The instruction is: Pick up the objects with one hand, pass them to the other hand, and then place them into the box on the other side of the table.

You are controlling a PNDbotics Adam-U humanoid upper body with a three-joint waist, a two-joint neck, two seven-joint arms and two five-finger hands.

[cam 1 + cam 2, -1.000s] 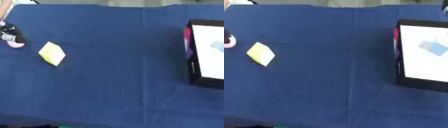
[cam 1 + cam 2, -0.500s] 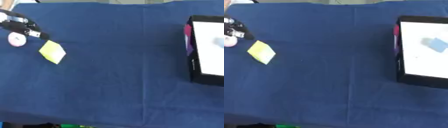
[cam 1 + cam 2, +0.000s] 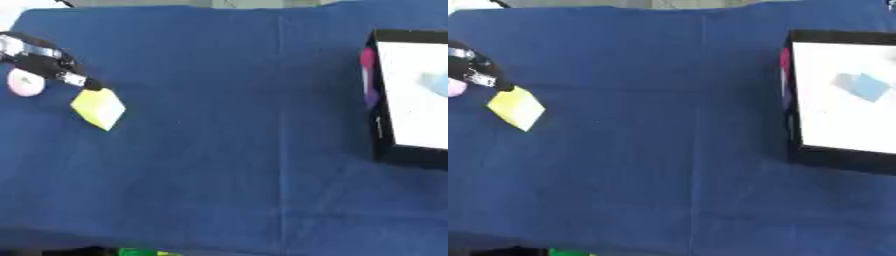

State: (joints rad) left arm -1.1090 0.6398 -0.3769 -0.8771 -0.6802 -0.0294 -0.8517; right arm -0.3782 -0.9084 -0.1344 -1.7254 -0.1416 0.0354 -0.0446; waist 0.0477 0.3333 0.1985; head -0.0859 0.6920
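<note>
left hand (image 3: 48, 62) fingertip touches the yellow block (image 3: 98, 108); grip unclear; block's corners point up and down.

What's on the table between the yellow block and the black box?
Nothing: only bare blue cloth lies between the yellow block and the black box, in both eye views.

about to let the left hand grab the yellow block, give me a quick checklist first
1. Left hand at the yellow block: ok, a fingertip reaches its upper corner.
2. Fingers round the block: not ok, not yet closed on it.
3. Block free of the pink object: ok, they lie apart.
4. Right hand ready for the pass: cannot tell, only a bit of it shows in the right eye view.
5. Box open on the right side: ok, a blue piece already lies inside.
6. Blue cloth between block and box bare: ok.
</note>
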